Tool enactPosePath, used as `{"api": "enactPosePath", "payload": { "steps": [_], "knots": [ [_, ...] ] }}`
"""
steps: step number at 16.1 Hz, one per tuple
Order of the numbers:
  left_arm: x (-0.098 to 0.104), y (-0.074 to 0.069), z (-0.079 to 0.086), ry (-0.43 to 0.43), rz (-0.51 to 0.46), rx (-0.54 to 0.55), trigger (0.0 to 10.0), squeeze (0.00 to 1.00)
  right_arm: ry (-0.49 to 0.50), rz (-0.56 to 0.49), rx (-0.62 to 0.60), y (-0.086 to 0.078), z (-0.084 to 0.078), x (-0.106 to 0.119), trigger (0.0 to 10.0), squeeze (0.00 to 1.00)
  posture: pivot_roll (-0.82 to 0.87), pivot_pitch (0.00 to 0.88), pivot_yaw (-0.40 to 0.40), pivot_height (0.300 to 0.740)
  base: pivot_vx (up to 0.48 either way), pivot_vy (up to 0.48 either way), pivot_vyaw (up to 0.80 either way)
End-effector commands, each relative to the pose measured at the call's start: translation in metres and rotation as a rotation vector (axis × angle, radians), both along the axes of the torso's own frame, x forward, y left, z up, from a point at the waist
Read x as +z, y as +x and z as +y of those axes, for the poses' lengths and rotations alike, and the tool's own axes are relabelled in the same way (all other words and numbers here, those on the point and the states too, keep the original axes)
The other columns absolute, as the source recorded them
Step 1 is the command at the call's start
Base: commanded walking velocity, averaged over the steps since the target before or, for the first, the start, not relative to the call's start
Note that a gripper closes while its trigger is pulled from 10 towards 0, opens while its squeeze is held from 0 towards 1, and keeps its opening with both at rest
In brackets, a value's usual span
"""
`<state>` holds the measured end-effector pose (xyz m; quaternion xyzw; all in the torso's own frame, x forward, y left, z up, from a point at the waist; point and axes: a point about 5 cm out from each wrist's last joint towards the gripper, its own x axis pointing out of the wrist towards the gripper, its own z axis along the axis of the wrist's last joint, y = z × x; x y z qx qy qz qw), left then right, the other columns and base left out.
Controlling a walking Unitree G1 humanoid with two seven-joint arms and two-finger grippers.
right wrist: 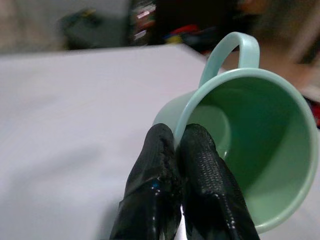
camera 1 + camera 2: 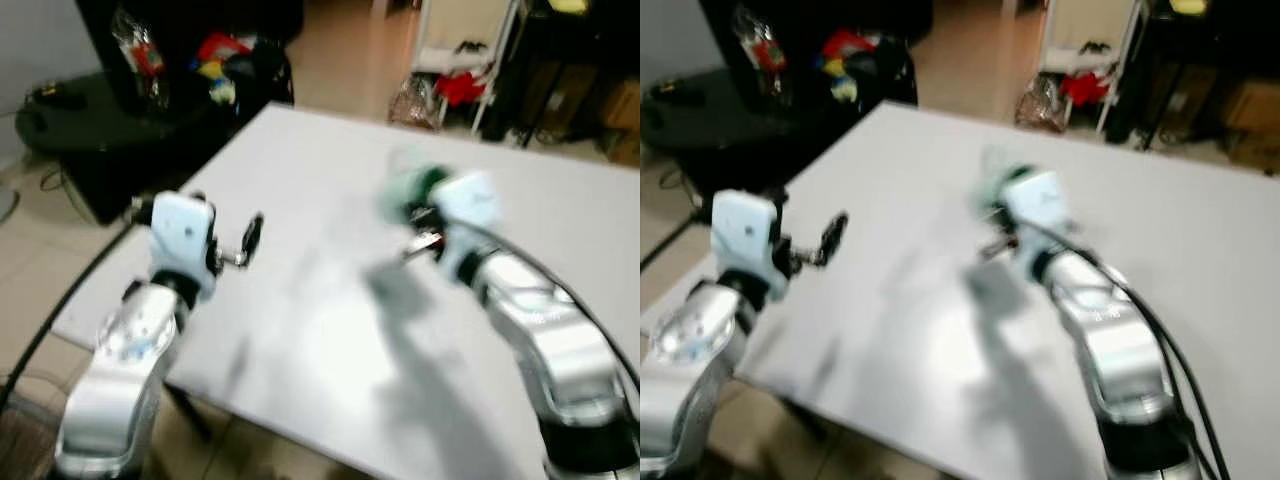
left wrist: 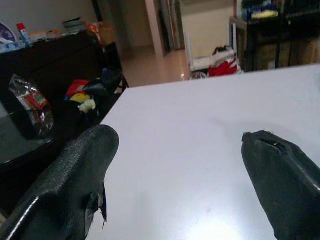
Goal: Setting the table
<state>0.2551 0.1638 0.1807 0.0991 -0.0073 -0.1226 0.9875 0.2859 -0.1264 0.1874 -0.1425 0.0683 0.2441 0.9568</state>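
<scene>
A: So, where's the pale green enamel-look mug w/ loop handle [image 1: 235, 150]?

B: In the right gripper [image 1: 182, 145]. Its two black fingers are pinched together on the mug's rim, one inside, one outside. Mug is tilted, mouth facing the wrist cam, handle on the far side. It's held over the flat white rectangular tabletop [image 2: 300, 300]; it doesn't touch. From the head cam it's a blurred green blob [image 2: 410, 190] at approx 1 o'clock of tabletop centre.

A: And the left gripper [image 3: 175, 165]?

B: Spread wide, nothing btwn the fingers, hovering near the tabletop's edge at approx 9 o'clock [image 2: 245, 240].

A: Anything else around?

B: Dark low round side table [image 2: 90, 120] at 10 o'clock beyond the tabletop, w/ red & yellow clutter [image 2: 215, 55] beside it. White rack w/ red cloth [image 2: 460, 85] at 1 o'clock. Head views are motion-blurred.
</scene>
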Motion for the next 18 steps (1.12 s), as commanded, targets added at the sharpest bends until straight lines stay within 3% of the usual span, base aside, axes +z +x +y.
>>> {"api": "enactPosePath", "payload": {
  "steps": [1, 2, 6, 8, 10, 18],
  "knots": [
    [-0.001, -0.002, -0.003, 0.009, 0.012, -0.029, 10.0, 0.00, -0.016, 0.012, 0.016, 0.002, -0.005, 0.000, 10.0, 0.00, -0.03, 0.000, 0.030, 0.740, 0.000, 0.000, 0.00],
    [-0.001, -0.003, -0.003, 0.021, 0.014, -0.049, 10.0, 0.00, -0.038, 0.017, 0.060, 0.007, -0.003, 0.001, 10.0, 0.00, -0.03, 0.000, 0.027, 0.740, 0.000, 0.000, 0.00],
    [-0.003, -0.005, 0.005, 0.103, 0.098, -0.174, 10.0, 0.00, -0.237, 0.035, 0.371, 0.053, 0.018, 0.000, 10.0, 0.00, -0.02, 0.000, 0.032, 0.740, 0.000, 0.000, 0.00],
    [-0.004, -0.012, 0.003, 0.144, 0.155, -0.269, 10.0, 0.00, -0.352, 0.040, 0.432, 0.073, 0.024, -0.003, 10.0, 0.00, 0.00, 0.000, 0.026, 0.740, 0.000, 0.000, 0.00],
    [-0.005, -0.017, 0.004, 0.148, 0.201, -0.309, 10.0, 0.00, -0.404, 0.051, 0.440, 0.087, 0.031, -0.005, 10.0, 0.00, 0.00, 0.000, 0.023, 0.740, 0.000, 0.000, 0.00],
    [0.002, -0.030, 0.005, 0.128, 0.286, -0.398, 10.0, 0.00, -0.506, 0.079, 0.616, 0.099, 0.068, -0.010, 10.0, 0.00, 0.02, 0.000, 0.019, 0.740, 0.000, 0.000, 0.00]
  ]
}}
